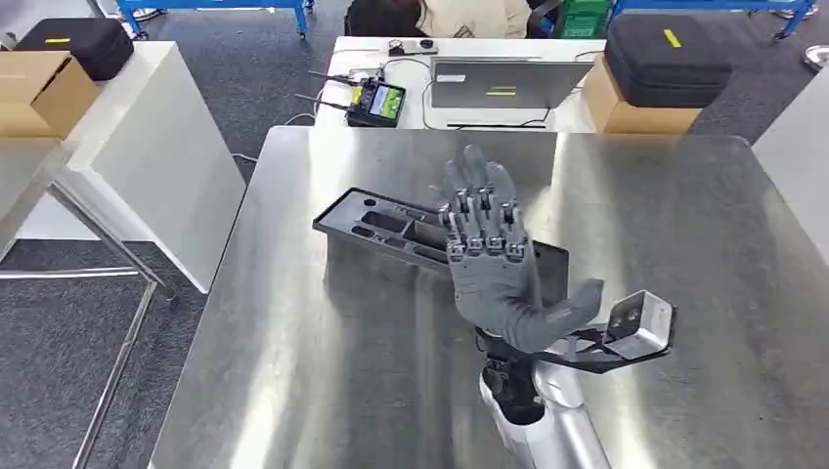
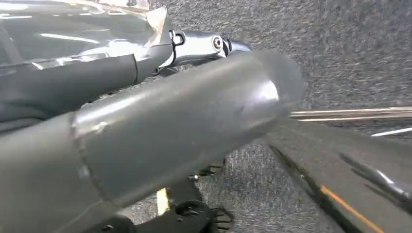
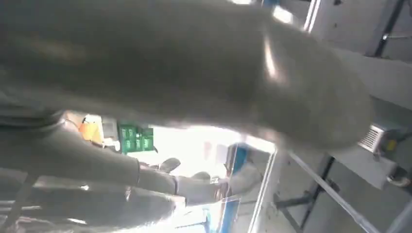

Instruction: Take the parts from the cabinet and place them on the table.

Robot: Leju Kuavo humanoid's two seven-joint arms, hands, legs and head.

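A long black moulded part (image 1: pixel 389 227) with several recesses lies flat on the steel table (image 1: pixel 323 371), near its middle. My right hand (image 1: pixel 492 256) is raised over the part's right half and hides it. Its fingers are spread and point away from me, its thumb sticks out to the right, and it holds nothing. In the right wrist view the right hand (image 3: pixel 194 68) is a blurred grey mass. My left hand (image 2: pixel 160 131) hangs beside the table over grey carpet, thumb stretched out, with nothing in it.
Behind the steel table stands a white desk (image 1: pixel 411 107) with a laptop (image 1: pixel 501 83), a handheld controller (image 1: pixel 374 102) and a cardboard box (image 1: pixel 626 109) under a black case. A white table (image 1: pixel 147 147) with another box stands left. A person sits at the far edge.
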